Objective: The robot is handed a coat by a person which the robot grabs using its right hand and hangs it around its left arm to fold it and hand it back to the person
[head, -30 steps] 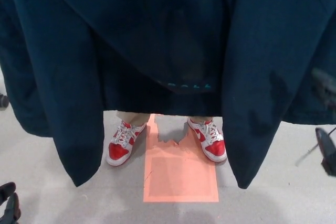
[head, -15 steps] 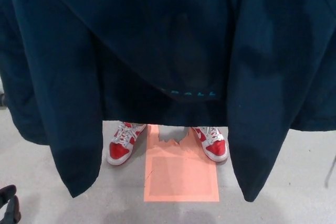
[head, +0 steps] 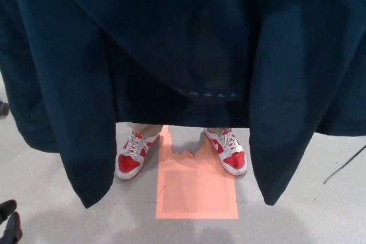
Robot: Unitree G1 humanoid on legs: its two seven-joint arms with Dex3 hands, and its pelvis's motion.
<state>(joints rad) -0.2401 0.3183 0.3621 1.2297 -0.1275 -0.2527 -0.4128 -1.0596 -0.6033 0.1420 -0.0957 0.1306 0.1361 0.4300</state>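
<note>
The coat [head: 183, 44] is dark navy cloth, matt and smooth, finely woven. The person's sneakers [head: 227, 152] look like leather (real or imitation, hard to tell), the red panels faintly glossy, the laces white woven cord. The floor [head: 320, 210] is grey, matt and finely speckled; the orange patch [head: 197, 192] on it is flat and dull.

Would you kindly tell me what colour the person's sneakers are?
The sneakers are red and white, shown best in the head view, below the coat's hem.

Grey floor [head: 320, 215] with orange rectangle [head: 197, 192]
</note>
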